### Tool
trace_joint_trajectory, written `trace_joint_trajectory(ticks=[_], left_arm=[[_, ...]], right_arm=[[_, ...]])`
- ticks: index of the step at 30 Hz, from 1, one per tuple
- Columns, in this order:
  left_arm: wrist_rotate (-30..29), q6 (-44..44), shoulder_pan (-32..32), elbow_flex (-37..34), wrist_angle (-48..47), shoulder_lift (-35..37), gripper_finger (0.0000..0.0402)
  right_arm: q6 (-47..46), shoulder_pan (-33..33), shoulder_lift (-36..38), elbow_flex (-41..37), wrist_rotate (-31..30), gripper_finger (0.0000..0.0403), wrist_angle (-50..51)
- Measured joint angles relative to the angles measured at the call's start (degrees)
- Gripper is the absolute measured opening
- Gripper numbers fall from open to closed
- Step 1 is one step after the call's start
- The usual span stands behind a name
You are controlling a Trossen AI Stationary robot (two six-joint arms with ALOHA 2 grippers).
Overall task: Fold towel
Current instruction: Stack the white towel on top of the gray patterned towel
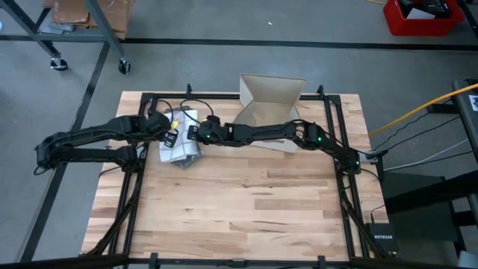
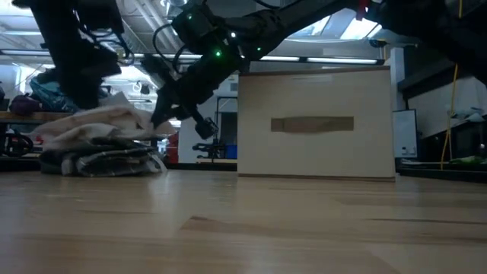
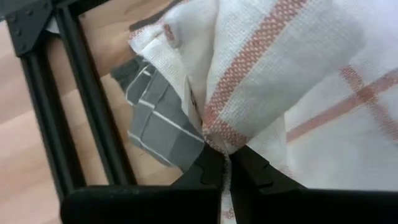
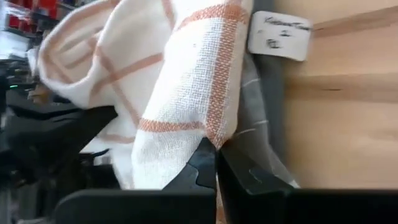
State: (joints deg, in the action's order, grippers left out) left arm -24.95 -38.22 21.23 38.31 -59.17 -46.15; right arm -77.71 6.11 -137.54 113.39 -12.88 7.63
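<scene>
At the tabletop's (image 1: 246, 202) far left, my left gripper (image 3: 225, 167) and right gripper (image 4: 216, 155) both pinching the white towel (image 3: 292, 74) with closed fingers, grey cloth (image 3: 158, 124) beneath.

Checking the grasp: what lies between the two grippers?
The white towel with orange stripes: left gripper and right gripper each pinch it, above a grey towel. High view shows it.
</scene>
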Motion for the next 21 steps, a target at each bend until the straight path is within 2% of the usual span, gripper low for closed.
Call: trace_joint_trajectory(ticks=[5,11,14,18,21], left_arm=[[-1.16,-2.26,1.72,-5.10,2.05,-0.70,0.0002],[-2.56,-6.98,3.97,-9.04,1.83,-0.75,0.0025],[-3.03,-9.83,4.88,-9.13,3.10,-0.73,0.0040],[-2.94,-12.75,5.78,-9.10,3.45,-0.75,0.0067],[-2.93,-12.80,6.15,-9.10,4.43,-0.75,0.0093]], right_arm=[[0.04,0.69,-0.10,0.00,-0.65,0.0007,2.67],[0.15,1.54,-0.09,-0.03,0.34,0.0038,3.00],[0.76,2.18,-0.23,-0.03,3.53,0.0057,3.22],[3.36,3.08,-0.43,-0.05,11.85,0.0092,3.09],[4.31,3.33,-0.43,-0.05,13.77,0.0127,3.08]])
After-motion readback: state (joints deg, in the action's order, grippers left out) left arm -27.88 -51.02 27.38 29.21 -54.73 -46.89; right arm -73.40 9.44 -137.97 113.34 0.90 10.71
